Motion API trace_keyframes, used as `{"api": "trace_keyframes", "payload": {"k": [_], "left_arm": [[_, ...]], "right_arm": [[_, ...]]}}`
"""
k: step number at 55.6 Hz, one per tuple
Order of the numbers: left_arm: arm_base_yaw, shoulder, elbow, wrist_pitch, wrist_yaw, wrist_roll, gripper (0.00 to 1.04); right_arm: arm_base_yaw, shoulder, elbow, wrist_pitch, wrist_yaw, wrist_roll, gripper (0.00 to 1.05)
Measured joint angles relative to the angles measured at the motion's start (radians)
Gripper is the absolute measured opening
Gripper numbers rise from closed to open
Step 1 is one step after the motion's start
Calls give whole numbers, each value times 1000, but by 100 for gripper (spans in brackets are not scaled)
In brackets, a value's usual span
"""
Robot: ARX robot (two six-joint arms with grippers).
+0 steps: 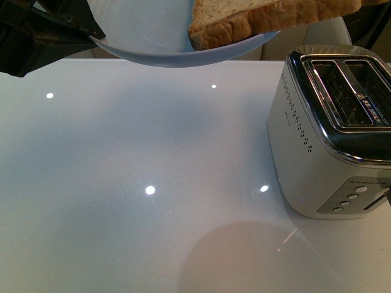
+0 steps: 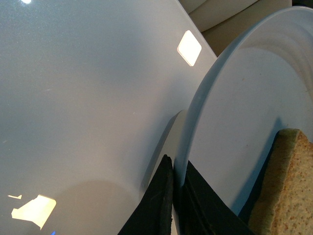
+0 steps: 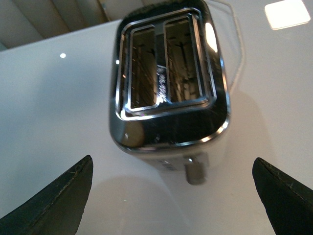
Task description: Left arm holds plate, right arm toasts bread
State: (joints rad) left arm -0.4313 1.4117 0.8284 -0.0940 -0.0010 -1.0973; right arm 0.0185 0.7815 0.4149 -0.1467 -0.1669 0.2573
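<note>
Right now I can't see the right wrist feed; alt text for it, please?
A chrome toaster with two empty slots stands on a white table, seen from above. The right claw is open and empty, its black fingers spread wide in the foreground, short of the toaster.

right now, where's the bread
In the front view the bread lies on the right side of the plate, which the left tool holds aloft, up-left of the toaster.
</note>
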Motion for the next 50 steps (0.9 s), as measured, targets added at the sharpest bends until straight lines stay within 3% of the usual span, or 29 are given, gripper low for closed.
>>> {"api": "trace_keyframes", "payload": {"k": [25,50], "left_arm": [[0,0,0,0,0,0,3],[0,0,0,0,0,0,3]], "right_arm": [[225,272,190,238,-110,405,96],[306,380,210,317,-111,569,96]]}}
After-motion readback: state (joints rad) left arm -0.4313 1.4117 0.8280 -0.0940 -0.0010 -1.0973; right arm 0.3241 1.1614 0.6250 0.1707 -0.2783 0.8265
